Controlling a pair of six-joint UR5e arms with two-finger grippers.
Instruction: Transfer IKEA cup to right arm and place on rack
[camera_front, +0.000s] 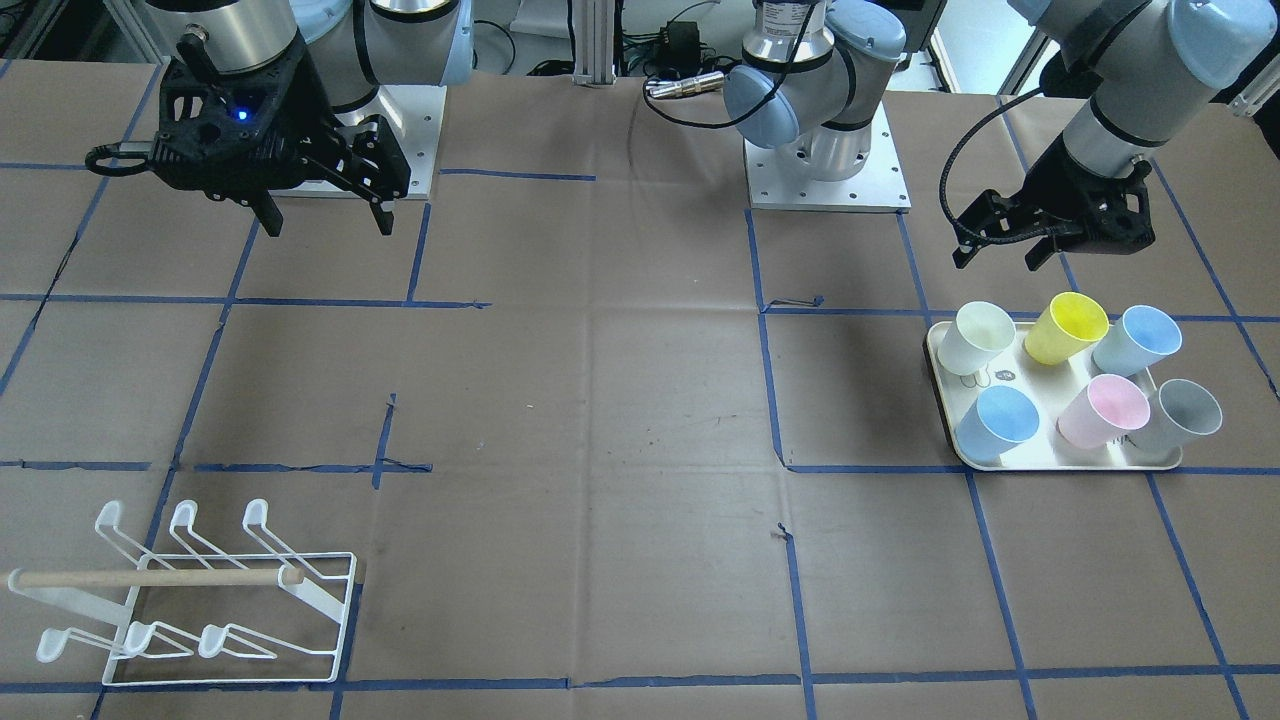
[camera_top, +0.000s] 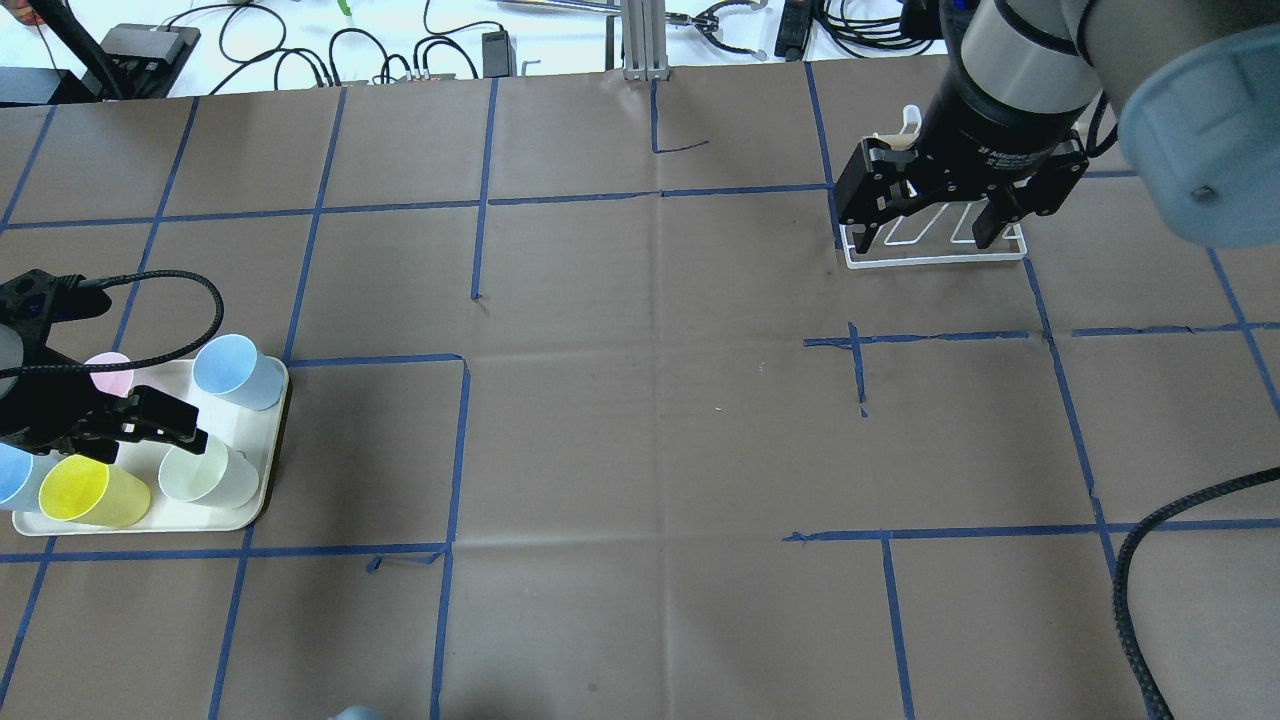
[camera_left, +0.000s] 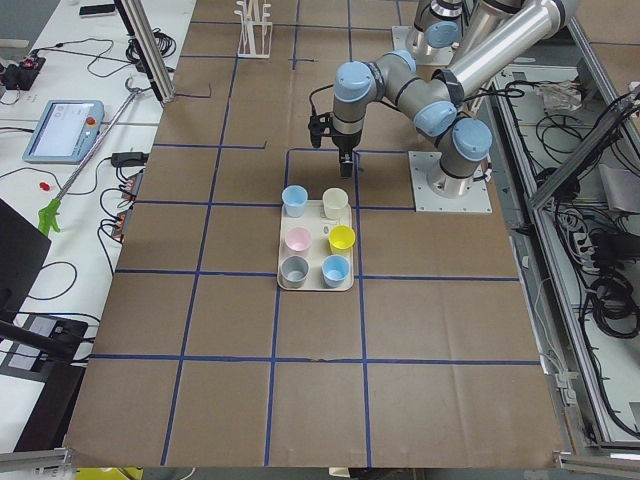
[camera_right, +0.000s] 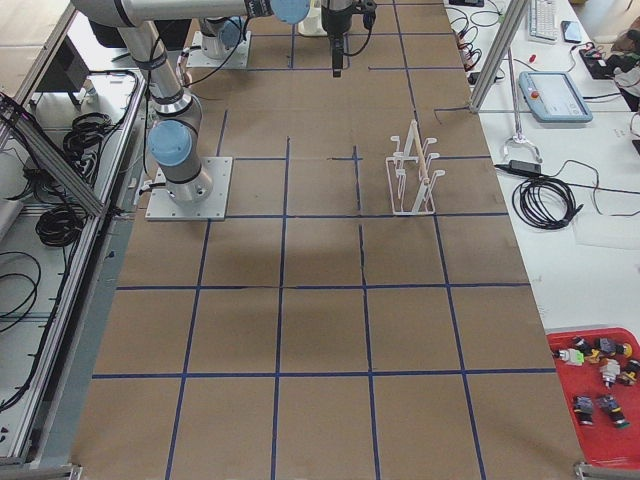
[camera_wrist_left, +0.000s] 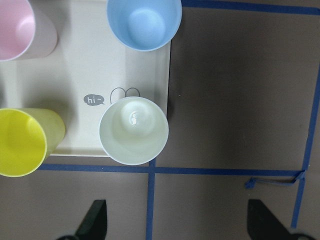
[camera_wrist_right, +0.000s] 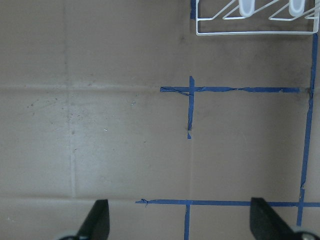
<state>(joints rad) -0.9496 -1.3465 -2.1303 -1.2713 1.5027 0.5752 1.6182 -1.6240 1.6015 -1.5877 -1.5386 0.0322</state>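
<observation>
Several IKEA cups stand on a cream tray (camera_front: 1060, 466): a pale cream one (camera_front: 975, 338), a yellow one (camera_front: 1068, 327), two blue, a pink and a grey. My left gripper (camera_front: 997, 260) hangs open and empty above the table just beside the tray, nearest the cream cup (camera_wrist_left: 133, 130). In the left wrist view its fingertips (camera_wrist_left: 95, 220) stand wide apart below that cup. My right gripper (camera_front: 328, 225) is open and empty, high above the table. In the overhead view it (camera_top: 925, 235) hides part of the white wire rack (camera_top: 935, 258). The rack (camera_front: 200, 600) holds nothing.
Brown paper with blue tape lines covers the table. The two arm bases (camera_front: 825, 150) stand on white plates at the robot's side. The rack's corner shows at the top of the right wrist view (camera_wrist_right: 250, 30). A red tray of small parts (camera_right: 600, 390) lies on a side table.
</observation>
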